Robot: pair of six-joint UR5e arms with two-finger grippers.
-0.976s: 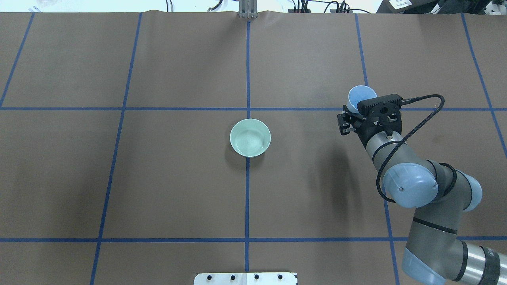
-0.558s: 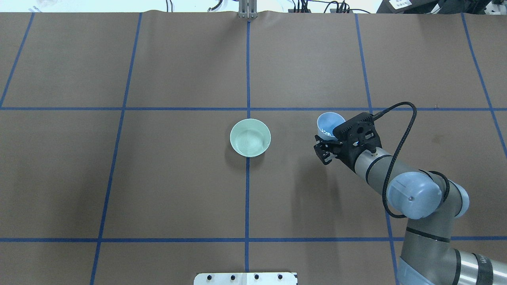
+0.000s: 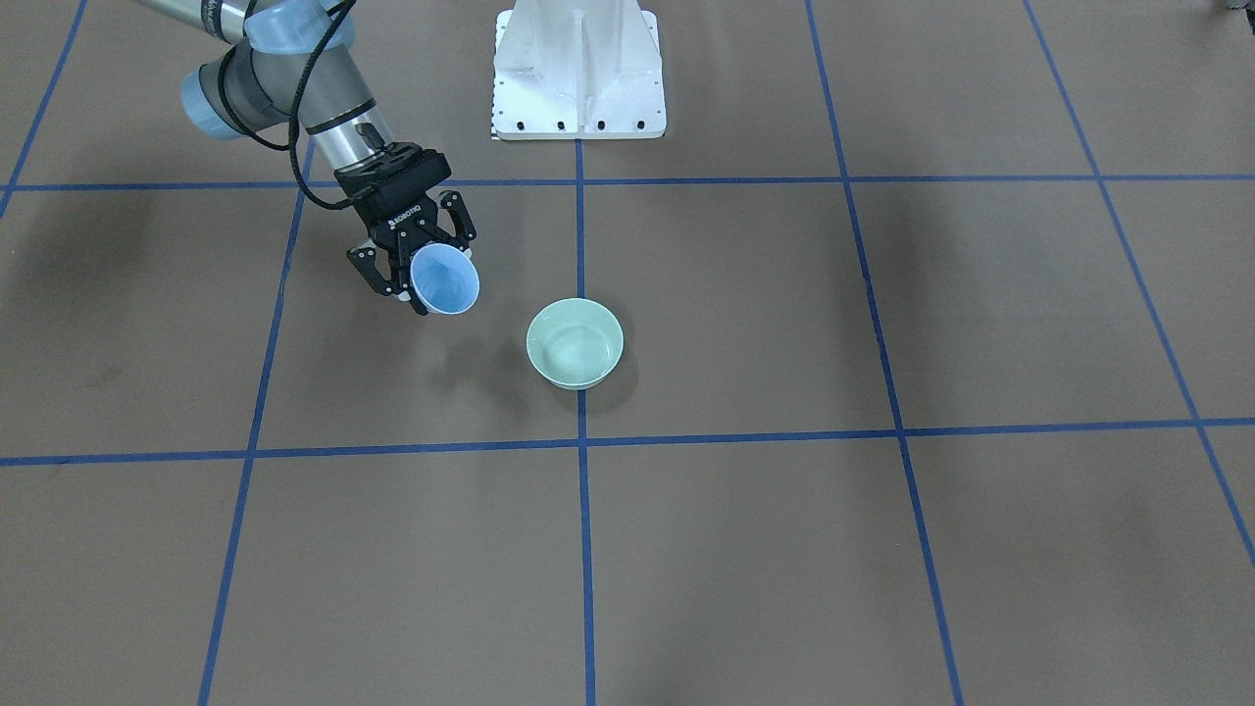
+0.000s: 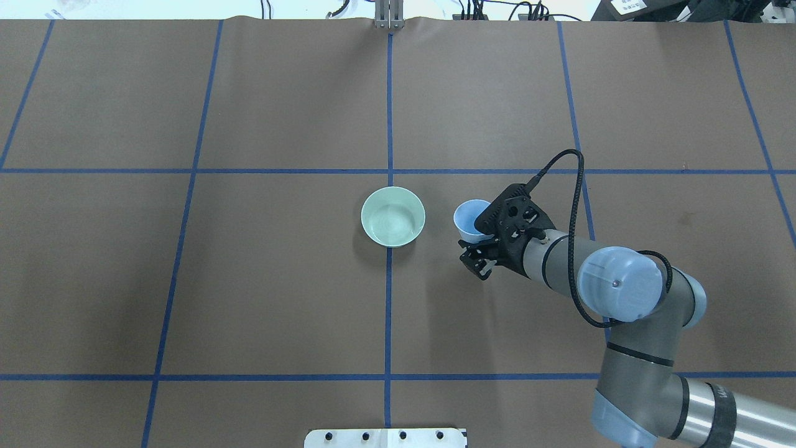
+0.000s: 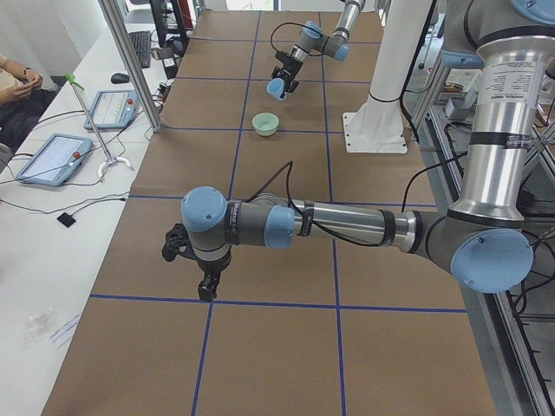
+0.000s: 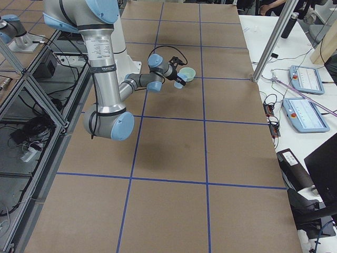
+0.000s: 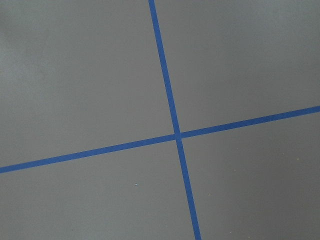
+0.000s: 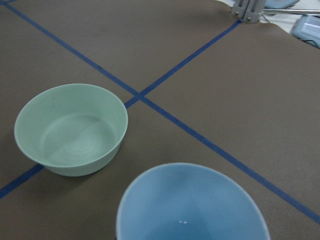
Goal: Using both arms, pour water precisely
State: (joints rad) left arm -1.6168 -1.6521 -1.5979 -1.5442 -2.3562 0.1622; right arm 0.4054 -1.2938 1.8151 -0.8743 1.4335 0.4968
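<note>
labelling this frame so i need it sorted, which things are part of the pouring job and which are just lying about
Job:
blue cup, held by the right gripper
water, glinting inside it
green bowl

Lying about:
white pedestal
tablet

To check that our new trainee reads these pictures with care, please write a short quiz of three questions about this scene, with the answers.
1. True or false: the blue cup is directly over the green bowl.
2. What holds the blue cup? A. the right tool; B. a person's hand; C. nothing, it stands on the table.
3. What mark on the table runs under the green bowl?
Key: 1. False; it is beside the bowl and apart from it. 2. A. 3. A blue tape line.
</note>
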